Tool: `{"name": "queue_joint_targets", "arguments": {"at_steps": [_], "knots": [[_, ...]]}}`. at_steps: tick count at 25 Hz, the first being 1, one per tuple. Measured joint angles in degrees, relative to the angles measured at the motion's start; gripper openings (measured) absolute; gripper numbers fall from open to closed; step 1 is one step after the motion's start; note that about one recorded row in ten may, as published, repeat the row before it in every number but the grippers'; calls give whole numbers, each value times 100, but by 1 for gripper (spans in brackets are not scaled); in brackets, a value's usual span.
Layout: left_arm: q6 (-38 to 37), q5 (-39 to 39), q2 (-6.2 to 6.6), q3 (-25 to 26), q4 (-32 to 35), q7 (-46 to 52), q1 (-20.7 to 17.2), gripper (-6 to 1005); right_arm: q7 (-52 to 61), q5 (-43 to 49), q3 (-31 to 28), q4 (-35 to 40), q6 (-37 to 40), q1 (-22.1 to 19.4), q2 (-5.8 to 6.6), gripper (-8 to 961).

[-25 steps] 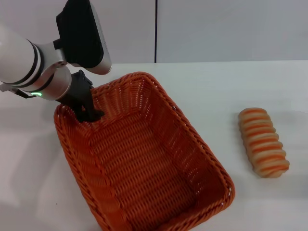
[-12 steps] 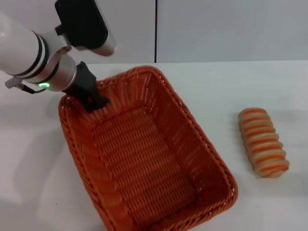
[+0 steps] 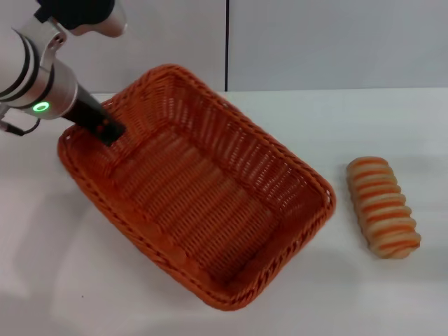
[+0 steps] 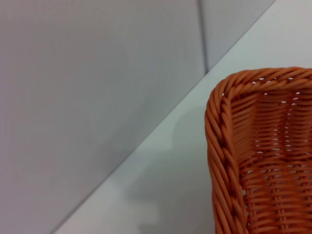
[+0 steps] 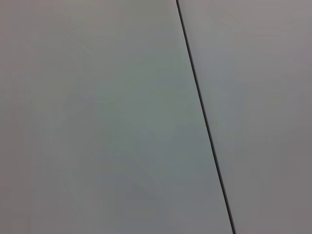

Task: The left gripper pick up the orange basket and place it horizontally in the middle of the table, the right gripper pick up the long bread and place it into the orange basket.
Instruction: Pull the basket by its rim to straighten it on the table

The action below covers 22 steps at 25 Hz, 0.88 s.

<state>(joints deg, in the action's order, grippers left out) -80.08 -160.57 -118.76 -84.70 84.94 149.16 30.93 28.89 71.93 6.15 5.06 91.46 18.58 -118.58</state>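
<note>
The orange basket (image 3: pixel 203 203) lies slantwise across the left and middle of the white table (image 3: pixel 364 119), its long axis running from back left to front right. My left gripper (image 3: pixel 107 131) is shut on the rim at the basket's back-left short end, one finger inside the wall. The left wrist view shows a corner of the basket (image 4: pixel 263 161) with its braided rim close up. The long bread (image 3: pixel 383 206), cream with orange-brown stripes, lies on the table to the right of the basket, apart from it. My right gripper shows in no view.
A pale grey wall with a dark vertical seam (image 3: pixel 227 42) stands behind the table. The right wrist view shows only that wall and seam (image 5: pixel 204 122). Bare table lies between basket and bread.
My left gripper has moved back and to the left with the basket's end in it. The basket has swung round, from nearly lengthwise toward crosswise. The bread has not moved.
</note>
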Motion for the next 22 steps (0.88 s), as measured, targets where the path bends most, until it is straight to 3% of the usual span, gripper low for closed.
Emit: {"name": "queue_joint_targets", "arguments": {"at_steps": [3,5,6,10,11,17,22], "knots": [[-194,-131,3,107,37,441,-2,222,142,-4,0,76,0,21,0,607],[-315,-142,7,349,112,700,-11,217,189,-8,1,118,1,39,2,607],[-459,-119,15,767,188,995,-29,214,205,-11,1,148,2,63,2,607],[-610,-93,19,1093,288,1232,-80,204,209,-13,1,174,2,100,2,607],[-801,-82,19,1309,467,1472,-202,201,210,-13,1,189,-1,121,1,607],[-1060,-19,-30,1325,987,1574,-655,166,212,-13,21,202,-45,211,7,607],[-1206,624,-34,1485,1491,1599,-1273,157,214,20,44,211,-93,278,15,608]]}}
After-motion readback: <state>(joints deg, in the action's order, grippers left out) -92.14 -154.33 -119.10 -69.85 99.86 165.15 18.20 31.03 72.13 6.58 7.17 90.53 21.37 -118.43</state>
